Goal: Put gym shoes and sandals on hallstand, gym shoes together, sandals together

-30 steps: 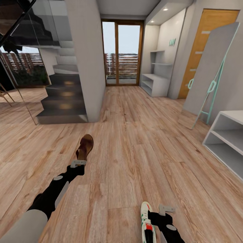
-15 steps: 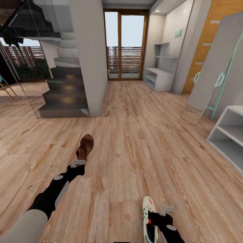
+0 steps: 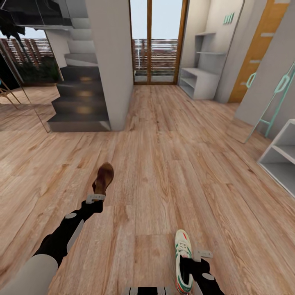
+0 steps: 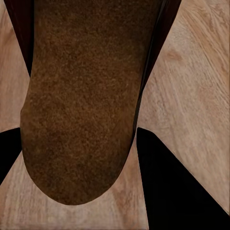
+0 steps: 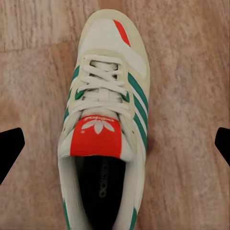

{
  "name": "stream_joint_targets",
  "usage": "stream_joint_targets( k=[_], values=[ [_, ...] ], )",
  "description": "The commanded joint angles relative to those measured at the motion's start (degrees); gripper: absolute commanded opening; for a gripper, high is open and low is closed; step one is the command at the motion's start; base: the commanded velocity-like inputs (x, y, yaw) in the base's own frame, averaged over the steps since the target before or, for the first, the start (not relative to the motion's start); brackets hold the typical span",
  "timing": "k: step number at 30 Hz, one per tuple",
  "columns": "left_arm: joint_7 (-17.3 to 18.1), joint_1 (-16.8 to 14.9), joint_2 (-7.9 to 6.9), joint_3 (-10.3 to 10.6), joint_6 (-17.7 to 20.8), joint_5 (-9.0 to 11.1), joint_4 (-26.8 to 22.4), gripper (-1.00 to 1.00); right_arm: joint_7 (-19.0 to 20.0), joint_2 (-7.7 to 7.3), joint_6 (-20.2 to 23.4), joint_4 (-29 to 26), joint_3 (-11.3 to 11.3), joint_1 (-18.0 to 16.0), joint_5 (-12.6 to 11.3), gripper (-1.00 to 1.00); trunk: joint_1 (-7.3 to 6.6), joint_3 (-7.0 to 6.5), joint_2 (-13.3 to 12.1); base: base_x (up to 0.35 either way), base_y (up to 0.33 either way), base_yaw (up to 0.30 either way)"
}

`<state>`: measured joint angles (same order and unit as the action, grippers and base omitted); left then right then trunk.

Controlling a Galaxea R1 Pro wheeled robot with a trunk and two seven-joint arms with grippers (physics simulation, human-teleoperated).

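My left gripper (image 3: 95, 198) is shut on the heel end of a brown sandal (image 3: 103, 177), which it holds off the corridor floor (image 3: 155, 172). In the left wrist view the sandal's sole (image 4: 81, 105) sits between the dark fingers (image 4: 177, 191). A white gym shoe (image 3: 183, 258) with green stripes lies on the floor at the lower right. My right gripper (image 3: 196, 257) hovers over it, open. In the right wrist view (image 5: 115, 143) the fingertips (image 5: 9, 148) stand wide of the shoe (image 5: 108, 86). The hallstand (image 3: 200, 73) stands far off by the glass doors.
A dark staircase (image 3: 78, 102) and a grey pillar (image 3: 106, 61) stand at the left. A leaning panel with a teal frame (image 3: 270, 94) and a white open shelf unit (image 3: 282, 155) line the right wall. Open floor runs ahead toward the glass doors (image 3: 157, 41).
The whole view has shifted, so the camera moved. The sandal stays in my left gripper. The gym shoe now shows in full beside my right gripper.
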<state>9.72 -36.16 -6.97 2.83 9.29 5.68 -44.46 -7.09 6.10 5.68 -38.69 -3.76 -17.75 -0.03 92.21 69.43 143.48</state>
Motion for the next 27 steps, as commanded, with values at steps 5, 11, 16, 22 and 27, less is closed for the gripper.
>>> stream_joint_targets(
  k=[5,11,16,22,27],
  values=[
    [0.04,-0.03,-0.06,0.16,0.37,0.44,-0.10,-1.00,0.00,0.06,-6.42,2.68,-0.06,0.00,0.21,1.00,0.11,1.59,0.09,0.000,0.000,0.075],
    [0.04,0.02,-0.06,0.09,0.37,0.47,-0.11,-1.00,0.05,0.05,-12.31,5.49,-0.07,0.00,0.23,1.00,0.16,2.41,0.12,0.000,0.000,0.055],
    [0.04,0.03,-0.06,0.13,0.37,0.47,-0.15,-1.00,0.06,0.05,-12.91,5.75,-0.05,0.00,0.21,1.00,0.19,2.68,0.13,0.000,0.000,0.009],
    [0.04,0.03,-0.09,0.09,0.30,0.47,-0.49,-1.00,0.06,0.05,-13.05,5.81,-0.06,0.00,0.21,1.00,0.34,4.26,0.21,0.000,0.000,0.008],
    [0.04,0.04,-0.14,0.09,0.34,0.47,-0.97,-1.00,0.06,0.05,-13.08,5.81,-0.08,0.00,0.21,1.00,0.47,5.78,0.28,0.000,0.000,0.030]
  ],
)
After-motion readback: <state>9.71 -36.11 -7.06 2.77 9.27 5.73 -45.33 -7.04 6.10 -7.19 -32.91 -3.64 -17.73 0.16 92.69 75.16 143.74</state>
